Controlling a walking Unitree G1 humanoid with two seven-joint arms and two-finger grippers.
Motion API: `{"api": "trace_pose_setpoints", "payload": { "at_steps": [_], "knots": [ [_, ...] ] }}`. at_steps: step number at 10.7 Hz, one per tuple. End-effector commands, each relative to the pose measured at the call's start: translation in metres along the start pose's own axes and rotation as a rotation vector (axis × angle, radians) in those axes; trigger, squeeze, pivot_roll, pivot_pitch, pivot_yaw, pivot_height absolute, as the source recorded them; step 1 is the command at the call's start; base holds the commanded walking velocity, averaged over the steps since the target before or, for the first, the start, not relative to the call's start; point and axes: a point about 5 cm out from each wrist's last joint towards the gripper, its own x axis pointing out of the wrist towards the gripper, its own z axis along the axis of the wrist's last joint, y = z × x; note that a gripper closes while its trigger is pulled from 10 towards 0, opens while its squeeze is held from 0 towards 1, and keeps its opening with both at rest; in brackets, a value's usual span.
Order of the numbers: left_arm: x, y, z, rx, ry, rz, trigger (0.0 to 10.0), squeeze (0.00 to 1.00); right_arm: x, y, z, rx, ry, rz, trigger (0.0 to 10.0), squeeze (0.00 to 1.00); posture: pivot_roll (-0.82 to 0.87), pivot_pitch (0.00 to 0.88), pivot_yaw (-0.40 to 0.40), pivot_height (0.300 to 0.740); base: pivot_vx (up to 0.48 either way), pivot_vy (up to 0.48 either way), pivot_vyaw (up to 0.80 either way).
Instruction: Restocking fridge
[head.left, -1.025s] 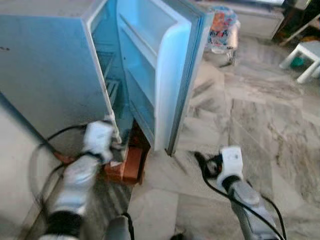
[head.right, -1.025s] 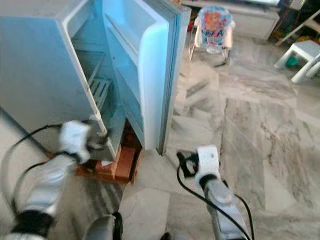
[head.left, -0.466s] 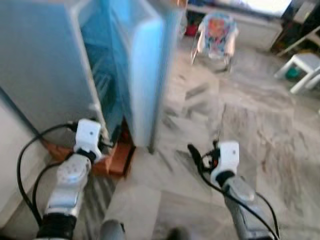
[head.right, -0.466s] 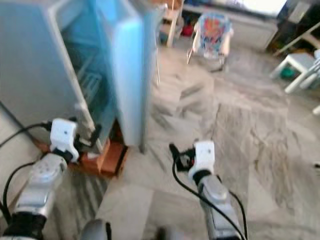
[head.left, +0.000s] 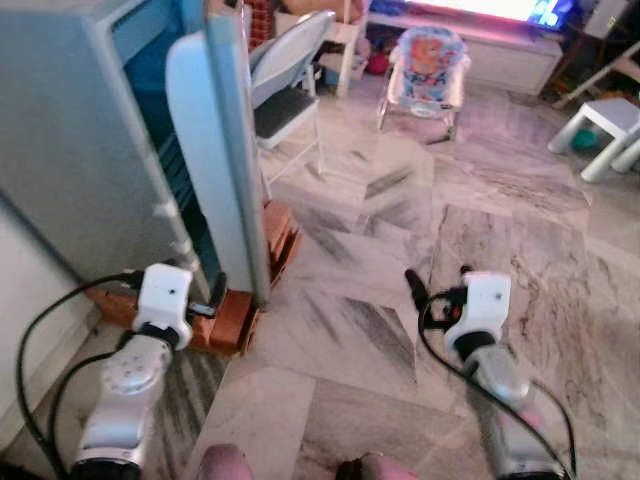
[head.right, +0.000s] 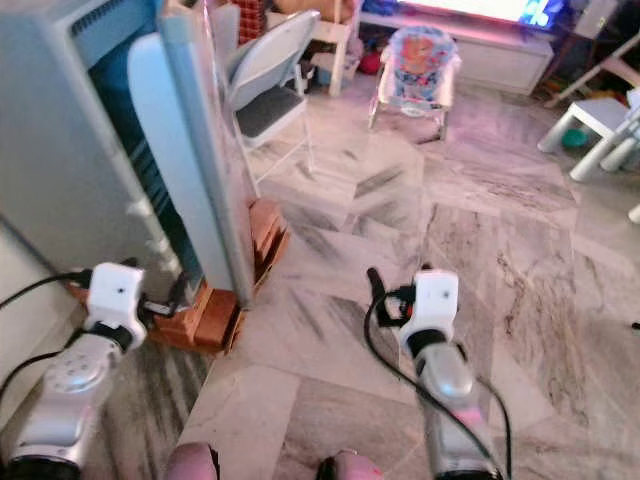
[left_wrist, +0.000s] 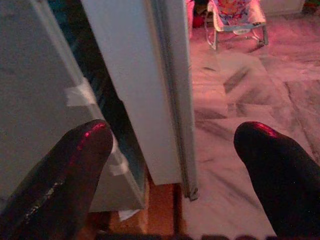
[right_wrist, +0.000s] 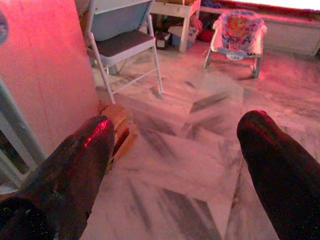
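The pale blue fridge (head.left: 80, 150) stands at the left on bricks (head.left: 235, 318), its door (head.left: 215, 150) edge-on and nearly shut, with a narrow dark gap to the cabinet. My left gripper (head.left: 212, 297) is low at the door's bottom corner; in the left wrist view its fingers (left_wrist: 75, 165) stand open on either side of the door's edge (left_wrist: 170, 90), with nothing held. Out over the marble floor at the right, my right gripper (head.left: 437, 283) is open and empty, its fingers (right_wrist: 85, 155) spread wide.
A grey folding chair (head.left: 285, 70) stands just behind the fridge door. Further back sit a baby bouncer (head.left: 428, 60) and, at the far right, a white stool (head.left: 612, 125). Marble floor (head.left: 380, 250) stretches out ahead.
The fridge door has swung from wide open to nearly shut. That has brought the chair behind the door into view. My left gripper stays low by the door's bottom corner.
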Motion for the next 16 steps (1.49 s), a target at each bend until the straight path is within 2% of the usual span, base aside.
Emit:
{"api": "trace_pose_setpoints", "payload": {
  "at_steps": [1, 2, 4, 5, 8, 14, 16],
  "knots": [
    [0.001, 0.002, 0.003, 0.004, -0.02, 0.017, 10.0, 0.0, -0.004, -0.006, 0.004, 0.003, -0.03, -0.029, 10.0, 0.0, 0.09, 0.07, -0.076, 0.74, 0.0, 0.0, 0.0],
    [0.0, 0.005, -0.004, -0.055, -0.005, 0.094, 10.0, 0.0, -0.007, -0.006, -0.001, 0.004, -0.028, -0.046, 10.0, 0.0, 0.08, 0.058, -0.075, 0.74, 0.0, 0.0, 0.0],
    [0.004, -0.003, -0.001, -0.078, -0.038, 0.158, 10.0, 0.0, -0.004, -0.006, 0.003, -0.007, -0.054, -0.042, 10.0, 0.0, 0.08, 0.036, -0.075, 0.74, 0.0, 0.0, 0.0],
    [0.006, -0.005, -0.001, -0.099, -0.045, 0.153, 10.0, 0.0, -0.002, -0.004, 0.002, -0.001, -0.057, -0.028, 10.0, 0.0, 0.1, 0.033, -0.078, 0.74, 0.289, 0.0, 0.0],
    [0.01, -0.003, 0.002, -0.088, -0.056, 0.141, 10.0, 0.0, -0.003, 0.004, 0.0, -0.013, -0.063, 0.028, 10.0, 0.0, 0.1, 0.025, -0.074, 0.74, 0.311, 0.0, 0.0],
    [0.02, -0.01, 0.007, -0.107, -0.076, 0.113, 10.0, 0.0, -0.004, 0.005, -0.004, -0.021, -0.051, 0.051, 10.0, 0.0, 0.1, 0.025, -0.078, 0.74, 0.39, 0.0, 0.0],
    [0.019, -0.009, 0.005, -0.107, -0.067, 0.129, 10.0, 0.0, -0.005, 0.006, -0.007, -0.018, -0.038, 0.063, 10.0, 0.0, 0.1, 0.026, -0.079, 0.74, 0.0, 0.0, 0.0]
  ]
}}
